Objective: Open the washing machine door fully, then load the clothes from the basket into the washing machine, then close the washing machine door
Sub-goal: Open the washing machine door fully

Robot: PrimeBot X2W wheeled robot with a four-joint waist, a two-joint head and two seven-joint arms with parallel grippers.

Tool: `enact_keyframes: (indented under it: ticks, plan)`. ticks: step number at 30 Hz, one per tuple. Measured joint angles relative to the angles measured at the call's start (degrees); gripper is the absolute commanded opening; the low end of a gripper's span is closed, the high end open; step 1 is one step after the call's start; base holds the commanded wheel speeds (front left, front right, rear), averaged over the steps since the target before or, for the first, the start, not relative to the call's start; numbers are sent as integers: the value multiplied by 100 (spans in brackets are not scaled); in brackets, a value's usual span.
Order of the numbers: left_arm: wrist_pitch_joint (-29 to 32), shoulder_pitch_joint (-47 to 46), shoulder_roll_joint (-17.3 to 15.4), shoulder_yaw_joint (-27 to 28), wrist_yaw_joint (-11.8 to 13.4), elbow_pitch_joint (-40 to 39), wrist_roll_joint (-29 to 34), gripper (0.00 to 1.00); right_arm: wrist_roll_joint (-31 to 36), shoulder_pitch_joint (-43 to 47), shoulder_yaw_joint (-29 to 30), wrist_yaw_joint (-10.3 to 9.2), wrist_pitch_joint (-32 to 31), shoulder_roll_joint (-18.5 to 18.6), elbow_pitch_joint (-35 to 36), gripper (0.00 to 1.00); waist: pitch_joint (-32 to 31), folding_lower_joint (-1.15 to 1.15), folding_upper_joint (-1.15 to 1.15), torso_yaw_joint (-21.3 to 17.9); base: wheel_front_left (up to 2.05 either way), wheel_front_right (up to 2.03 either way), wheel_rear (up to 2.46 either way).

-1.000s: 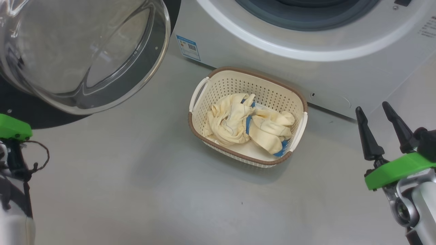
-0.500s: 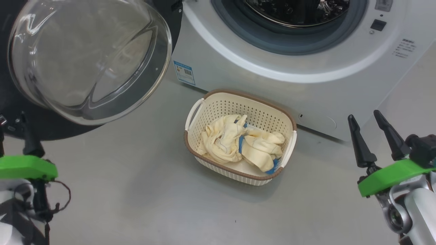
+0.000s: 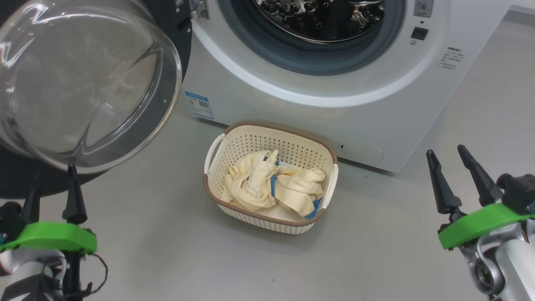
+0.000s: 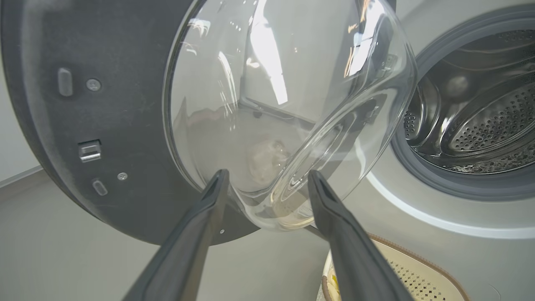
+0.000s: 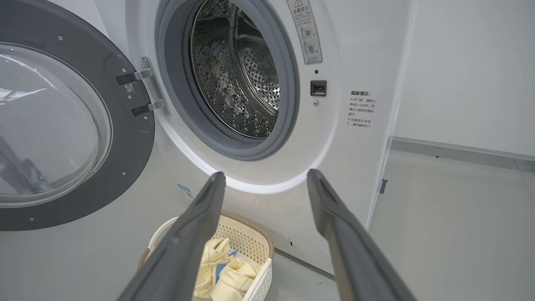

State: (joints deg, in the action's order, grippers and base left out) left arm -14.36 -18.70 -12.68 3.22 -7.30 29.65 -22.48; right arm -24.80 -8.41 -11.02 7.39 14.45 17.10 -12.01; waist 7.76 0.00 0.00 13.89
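The washing machine (image 3: 334, 108) stands with its steel drum (image 3: 322, 16) exposed. The washing machine door (image 3: 83, 79) is swung out to the left, its glass bowl facing me. On the floor in front sits the basket (image 3: 215, 148) holding the cream and blue clothes (image 3: 267, 188). My left gripper (image 3: 54, 171) is open at the lower left, below the door, holding nothing. Along its fingers I see my left gripper (image 4: 267, 172) aimed at the door's glass bowl (image 4: 284, 104) without touching it. My right gripper (image 3: 445, 149) is open at the lower right; my right gripper (image 5: 266, 172) looks towards the drum (image 5: 238, 75) and basket (image 5: 250, 234).
Grey floor (image 3: 167, 251) surrounds the basket. The open door's black rim (image 4: 83, 125) overhangs the floor on the left. A white wall (image 5: 468, 71) lies right of the machine, with bare floor (image 5: 451, 209) beside it.
The head camera has tilted up and shifted, so more of the drum shows. My left gripper has opened and come up into view at the lower left. The right gripper stays open.
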Motion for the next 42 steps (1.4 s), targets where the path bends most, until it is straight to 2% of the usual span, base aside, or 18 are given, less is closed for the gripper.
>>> enact_keyframes:
  ticks: [22,28,42]
  plan:
    - [0,513,-168,-879,-8,-768,-194,100,-38,186,304,0,0,-98,67,100,-80,0,0,-1161,0,0,0]
    - [0,524,-211,-1047,-8,-925,-423,100,-37,192,355,0,0,-142,109,100,-21,0,0,-1488,0,0,0]
    - [0,643,-254,-1221,-8,-1151,-485,100,-32,215,500,0,0,-270,167,100,51,0,0,-1865,0,0,0]
